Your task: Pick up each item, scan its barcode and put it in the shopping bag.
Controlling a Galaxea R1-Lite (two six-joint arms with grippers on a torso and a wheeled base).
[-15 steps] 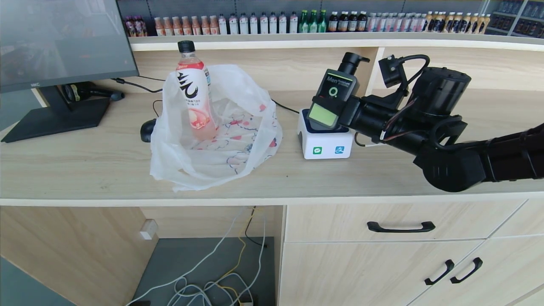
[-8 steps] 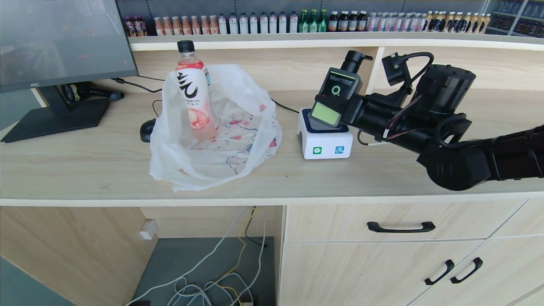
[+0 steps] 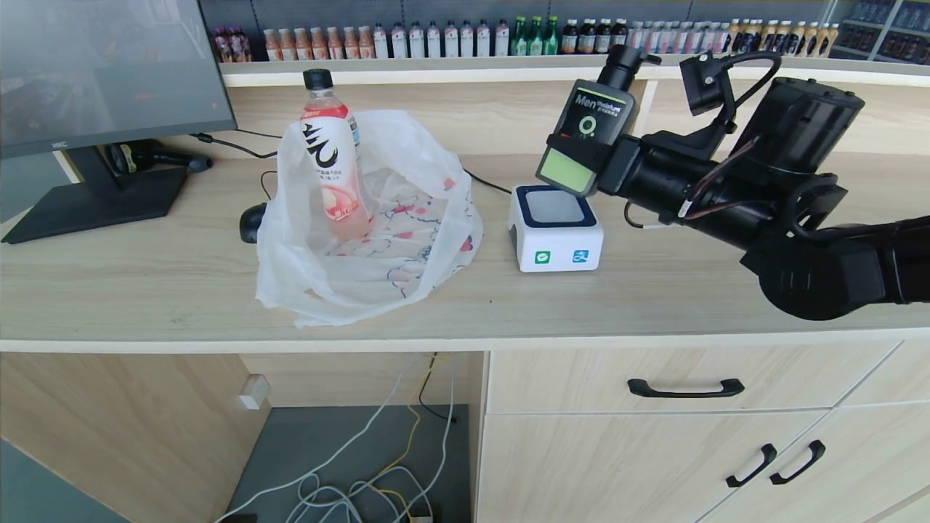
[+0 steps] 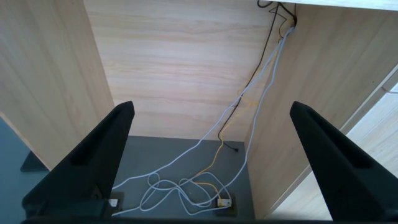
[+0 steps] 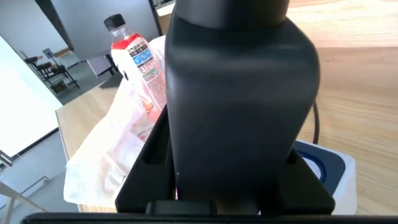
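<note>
Right pincer: clenched round the middle of the pump bottle, coming in from the right edge of the surface
Pump bottle: dark, with a green panel low on its body; held in the air, tilted, pump head uppermost; it hangs above the far side of the scanner and apart from it; in the right wrist view its dark back stands between the fingers
Scanner: white box with a dark top window, resting on the surface just right of centre, near the shopping bag
Shopping bag: thin white plastic with a printed pattern, mouth open, slumped at the middle of the surface
Drink bottle: pink, black cap, upright inside the bag at its far left side
Left pincer: released, fingers wide apart, below the surface, facing loose cables on the floor
Monitor: far left corner of the surface
Mouse: black, touching the bag's left side
</note>
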